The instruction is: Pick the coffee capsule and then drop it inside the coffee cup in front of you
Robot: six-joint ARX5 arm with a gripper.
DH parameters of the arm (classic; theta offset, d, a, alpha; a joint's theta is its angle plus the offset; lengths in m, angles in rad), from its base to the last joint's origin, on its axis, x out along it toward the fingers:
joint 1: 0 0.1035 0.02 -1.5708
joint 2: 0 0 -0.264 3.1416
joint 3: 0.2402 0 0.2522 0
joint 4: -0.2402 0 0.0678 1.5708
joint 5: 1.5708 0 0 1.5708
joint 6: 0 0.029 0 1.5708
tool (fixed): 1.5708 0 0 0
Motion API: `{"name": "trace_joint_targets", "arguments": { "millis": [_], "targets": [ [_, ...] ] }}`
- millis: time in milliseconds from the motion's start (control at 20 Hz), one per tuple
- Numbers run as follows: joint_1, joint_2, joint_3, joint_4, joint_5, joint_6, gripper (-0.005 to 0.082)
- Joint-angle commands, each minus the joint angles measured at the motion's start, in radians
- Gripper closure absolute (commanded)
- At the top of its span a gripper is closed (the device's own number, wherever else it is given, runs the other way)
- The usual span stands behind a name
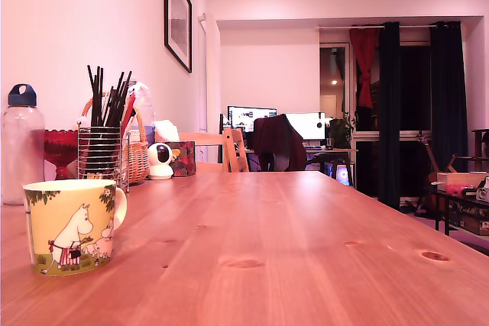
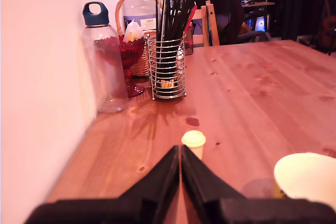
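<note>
Fingers pressed together, empty, with the capsule past and below their tips.

From the wrist view I see my gripper [image 2: 181,153] closed on nothing; the pale capsule [image 2: 193,141] stands upright on the table [image 2: 262,87] just ahead, the yellow cup [image 2: 307,177] near it. Farther on, along the wall, stand a wire holder of black sticks [image 2: 167,69], a clear bottle [image 2: 104,61] and a basket [image 2: 139,59].

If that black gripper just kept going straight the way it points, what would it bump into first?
Most likely the wire-mesh holder of black sticks, standing farther on. The shut black gripper would pass above the small pale yellow coffee capsule; depth is hard to judge.
</note>
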Motion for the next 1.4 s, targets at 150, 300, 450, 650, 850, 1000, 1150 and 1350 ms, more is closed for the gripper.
{"name": "trace_joint_targets", "arguments": {
  "millis": [150,300,450,650,850,1000,1150,1350],
  "targets": [
    [-0.001,-0.002,0.053,0.007,-0.012,-0.111,0.0793],
    [-0.003,0.057,0.092,0.009,-0.017,-0.147,0.0793],
    [-0.003,0.183,0.097,0.037,-0.006,-0.146,0.0793],
    [-0.003,0.343,0.104,0.110,0.011,-0.144,0.0793],
    [-0.003,0.508,0.116,0.219,0.018,-0.142,0.0793],
    [-0.003,0.637,0.116,0.304,0.025,-0.127,0.0793],
    [-0.003,0.744,0.116,0.425,0.034,-0.093,0.0728],
    [-0.003,0.874,0.116,0.542,0.110,-0.013,0.0186]
  ]
}}
